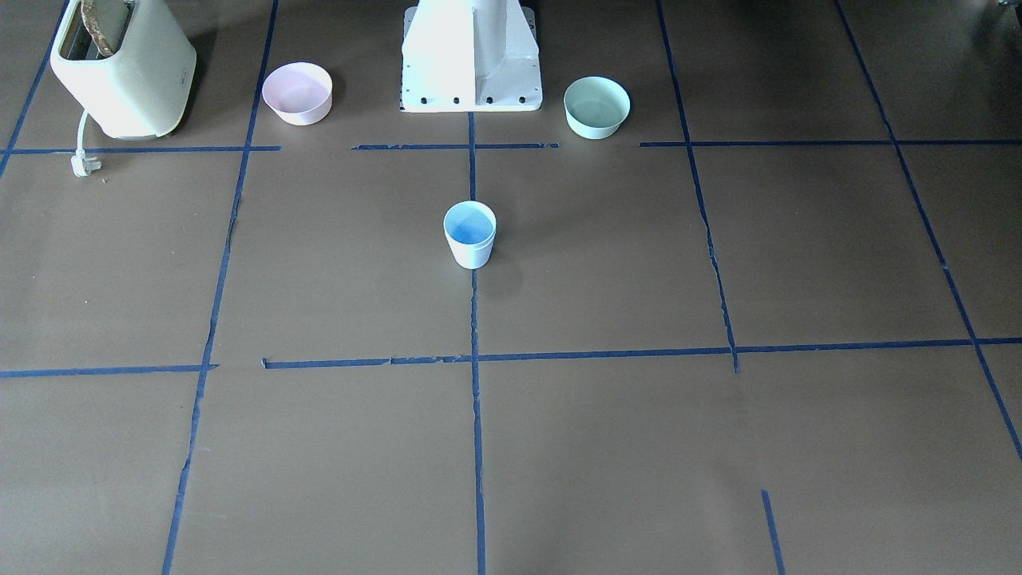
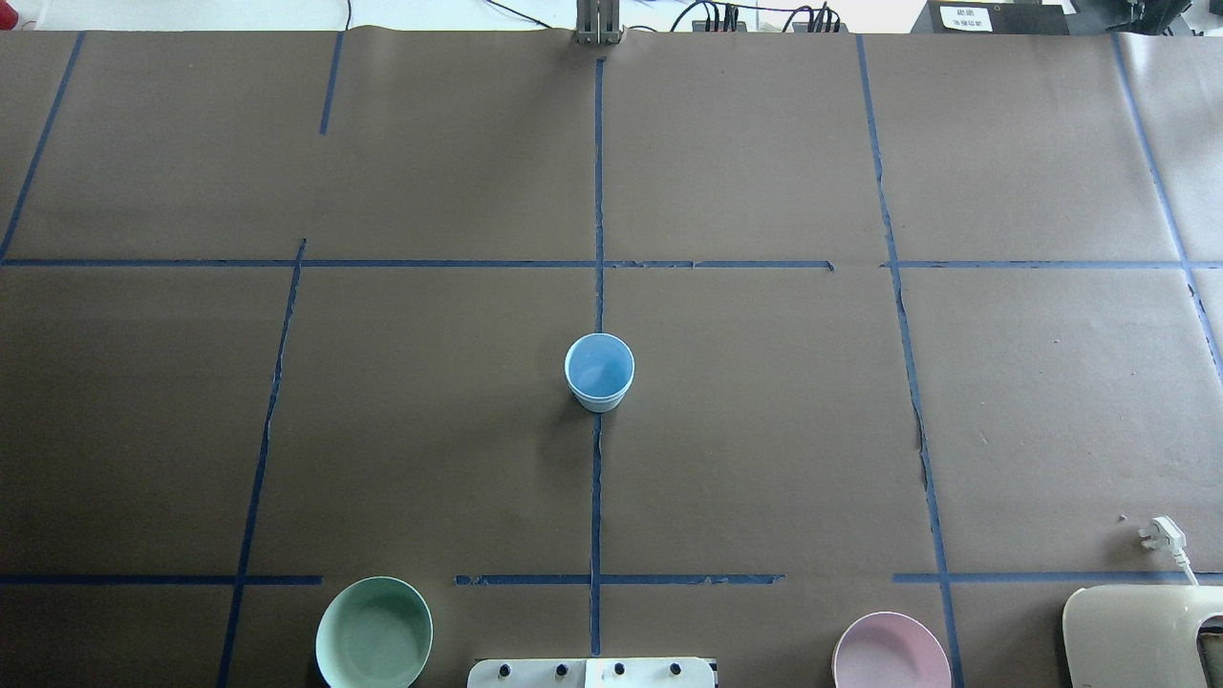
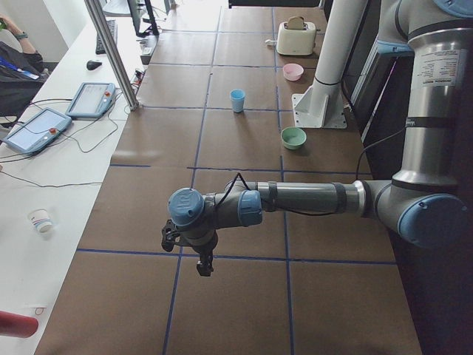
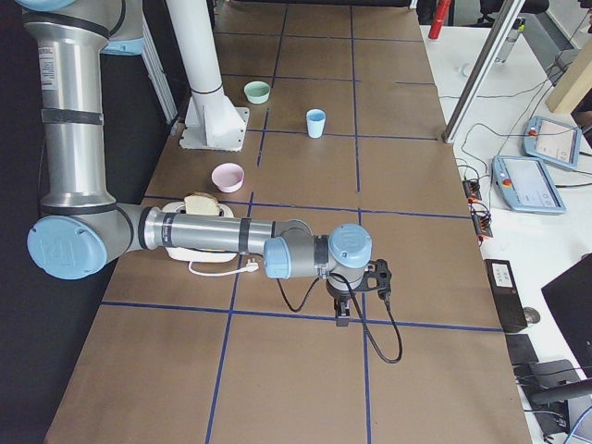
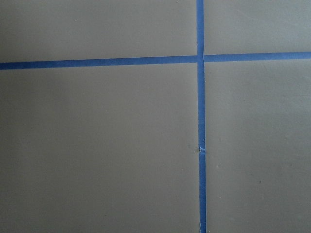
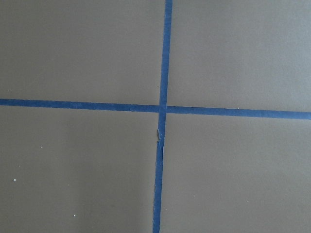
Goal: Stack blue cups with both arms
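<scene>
One pale blue cup (image 1: 469,233) stands upright on the centre tape line, also in the overhead view (image 2: 599,372) and both side views (image 3: 236,100) (image 4: 315,122). I see only this one cup shape and cannot tell whether a second is nested in it. The left arm reaches out low over the table, far from the cup, its gripper (image 3: 203,265) pointing down. The right arm does the same at the other end, with its gripper (image 4: 342,314) pointing down. I cannot tell if either gripper is open or shut. Both wrist views show only brown paper and blue tape.
A mint-green bowl (image 1: 596,106) and a pink bowl (image 1: 297,93) flank the white pedestal (image 1: 471,64). A cream toaster (image 1: 120,68) holding bread stands past the pink bowl, its plug (image 1: 84,164) lying loose. Tablets (image 3: 37,129) and cables lie beyond the edge opposite the pedestal.
</scene>
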Controlling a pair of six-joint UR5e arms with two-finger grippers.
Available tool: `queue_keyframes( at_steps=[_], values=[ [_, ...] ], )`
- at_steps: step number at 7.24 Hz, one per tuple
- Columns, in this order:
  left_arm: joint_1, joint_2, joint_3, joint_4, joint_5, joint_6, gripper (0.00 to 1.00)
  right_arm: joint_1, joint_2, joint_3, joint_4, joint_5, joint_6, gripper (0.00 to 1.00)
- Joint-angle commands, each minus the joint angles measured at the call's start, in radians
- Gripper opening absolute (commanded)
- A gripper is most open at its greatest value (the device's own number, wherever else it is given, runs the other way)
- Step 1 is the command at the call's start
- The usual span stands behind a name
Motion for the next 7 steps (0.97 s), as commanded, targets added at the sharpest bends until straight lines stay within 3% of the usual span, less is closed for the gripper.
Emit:
queue_keyframes(
  at_steps=[1,7],
  values=[
    [0.0,0.0,-0.001,0.0,0.0,0.0,1.0,0.056,-0.019,0.002,0.002,0.061,0.001,1.0],
    [0.0,0.0,0.0,0.0,0.0,0.002,1.0,0.072,-0.031,0.008,0.003,0.049,0.003,1.0]
  ],
)
